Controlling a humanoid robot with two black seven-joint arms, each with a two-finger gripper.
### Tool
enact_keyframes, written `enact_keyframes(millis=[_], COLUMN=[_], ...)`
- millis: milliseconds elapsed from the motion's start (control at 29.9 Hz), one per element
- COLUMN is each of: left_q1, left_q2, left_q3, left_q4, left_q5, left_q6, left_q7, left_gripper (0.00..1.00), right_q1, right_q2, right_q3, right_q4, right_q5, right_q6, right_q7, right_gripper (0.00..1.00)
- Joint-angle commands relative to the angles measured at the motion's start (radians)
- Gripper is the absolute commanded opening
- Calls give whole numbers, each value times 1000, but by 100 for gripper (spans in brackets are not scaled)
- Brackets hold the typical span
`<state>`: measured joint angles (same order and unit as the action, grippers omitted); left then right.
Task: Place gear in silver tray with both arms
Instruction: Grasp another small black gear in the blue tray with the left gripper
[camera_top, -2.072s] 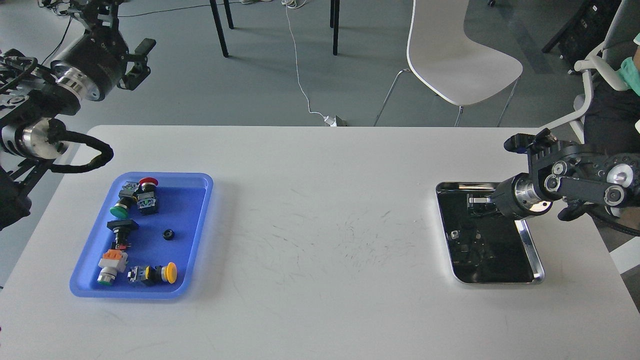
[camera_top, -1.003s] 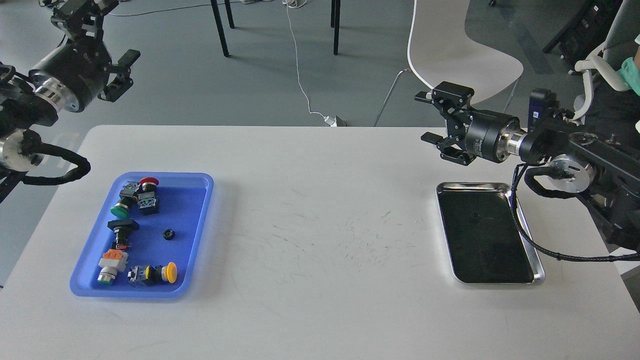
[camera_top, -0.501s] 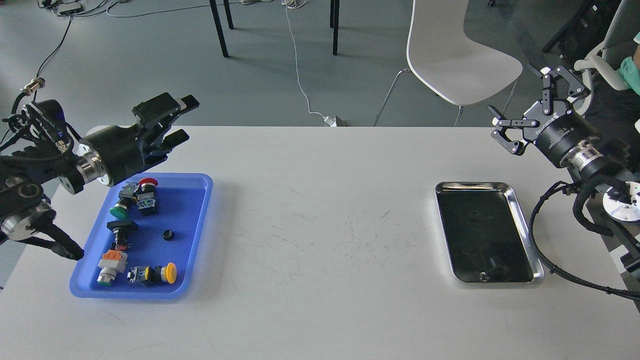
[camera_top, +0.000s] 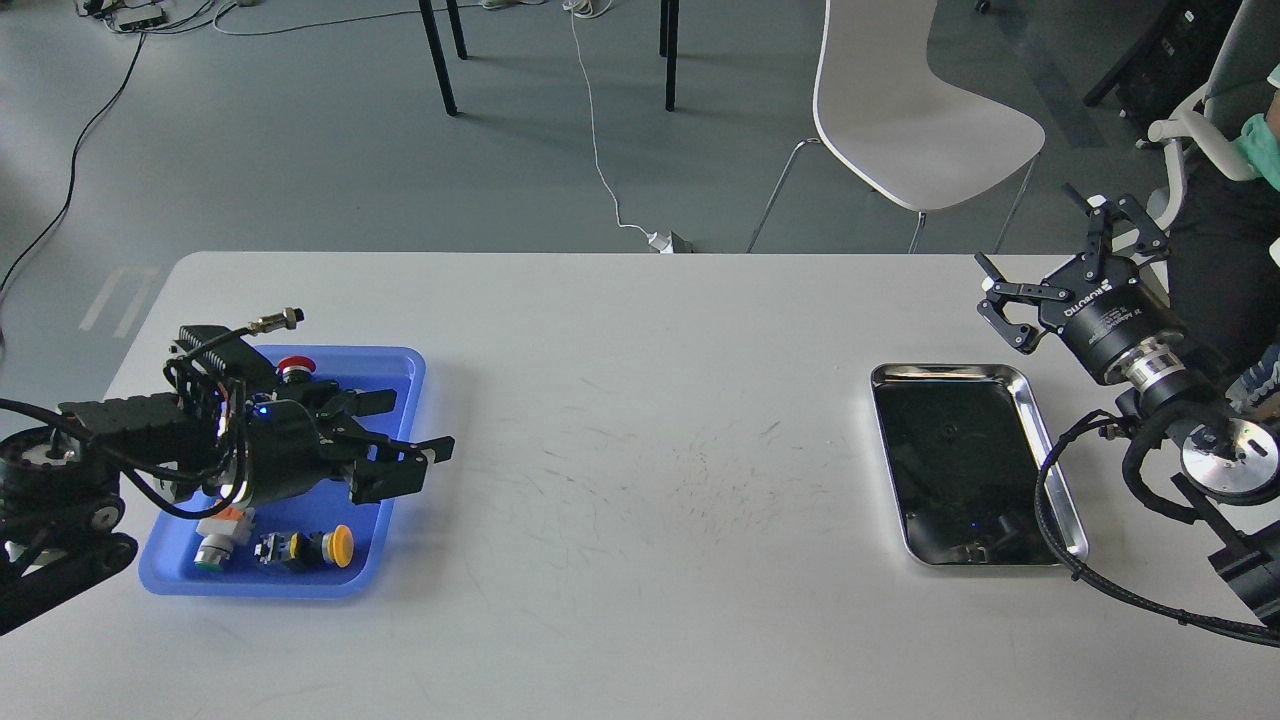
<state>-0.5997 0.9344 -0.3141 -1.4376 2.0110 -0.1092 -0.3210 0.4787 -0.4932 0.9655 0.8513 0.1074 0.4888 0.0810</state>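
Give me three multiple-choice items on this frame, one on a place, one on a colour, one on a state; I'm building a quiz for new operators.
1. Where is the left gripper?
A. over the silver tray
B. over the blue tray's right part
C. beside the white chair

2. What colour is the cap of the push button at the blue tray's near edge, next to the black-bodied part?
A. yellow
B. purple
C. white

3. How does the right gripper stand?
A. shut on a gear
B. open and holding nothing
C. resting flat inside the silver tray

Answers:
1 B: the left arm lies across the blue tray, fingers near its right rim.
2 A: the yellow button shows there.
3 B: its fingers are spread, raised beyond the silver tray, with nothing between them.
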Motion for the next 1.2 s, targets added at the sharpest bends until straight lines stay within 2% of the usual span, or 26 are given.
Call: enact_keyframes(millis=[0, 167, 401, 568, 769, 969, 1170], left_q1=[5, 3, 3, -2, -5, -14, -41], left_q2=[-2, -14, -20, -42, -74, -77, -75], left_q3=[21, 50, 84, 105, 107, 107, 138], left_q4=[72, 184, 201, 265, 327, 358, 365], left_q5=[171, 171, 171, 171, 171, 171, 171], left_q6=[68, 132, 141, 157, 157, 152, 137], left_q7=[-24, -38, -59, -64, -99, -135, -151], left_gripper=[95, 94, 91, 84, 74, 67, 57], right_q1=[-3, -5, -8, -6, -6, -3, 0], right_q2=[1, 1, 1, 1, 1, 1, 2], right_q3=[-4, -10, -17, -17, -19, -22, -22], right_q4=[0, 3, 2, 2, 2, 3, 3], right_q5=[0, 0, -5, -6, -14, -15, -15], right_q6=[0, 0, 0, 0, 0, 0, 0], right_q7=[0, 0, 0, 0, 0, 0, -1], right_gripper=[96, 96, 96, 96, 96, 96, 96])
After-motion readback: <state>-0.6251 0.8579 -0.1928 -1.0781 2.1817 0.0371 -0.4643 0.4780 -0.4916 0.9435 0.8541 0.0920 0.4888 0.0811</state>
